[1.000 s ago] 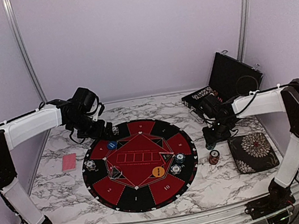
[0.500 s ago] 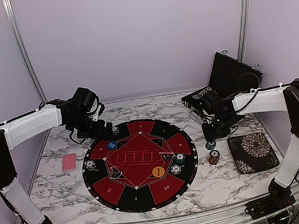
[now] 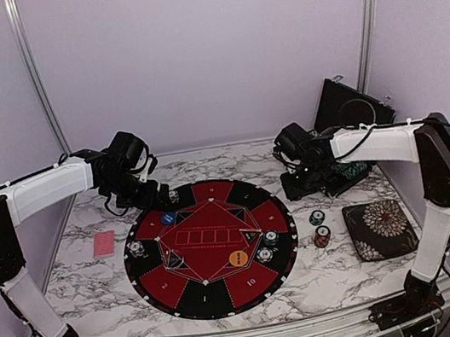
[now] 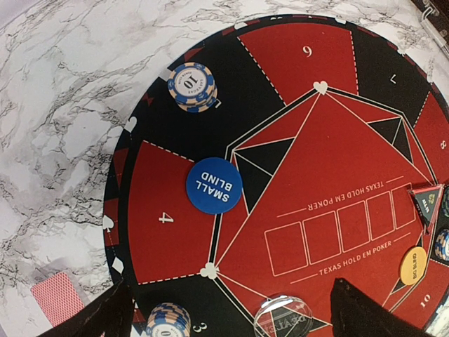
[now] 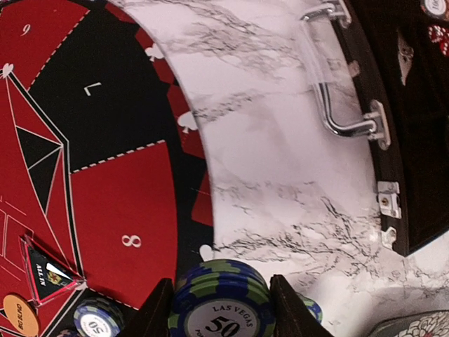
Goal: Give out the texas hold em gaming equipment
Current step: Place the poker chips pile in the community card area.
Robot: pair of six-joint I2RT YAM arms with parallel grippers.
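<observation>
A: So, at that moment your right gripper (image 5: 223, 309) was closed partway around a green-and-blue striped "50" poker chip stack (image 5: 223, 303), carried above the marble table (image 3: 88, 278) between the round red-and-black felt mat (image 3: 220, 295) and the black hinged case (image 3: 351, 108).

B: And the left gripper (image 4: 228, 312)?

A: You had it spread wide and holding nothing, over the blue "small blind" disc (image 4: 214, 184) and the blue-and-cream "10" chip stack (image 4: 192, 86) on the mat.

B: What could have gone wrong?

A: I'd judge the stack could have sheared. Only its edges were pinched, so a quick swing or hard set-down might have spilled chips onto the marble.
</observation>
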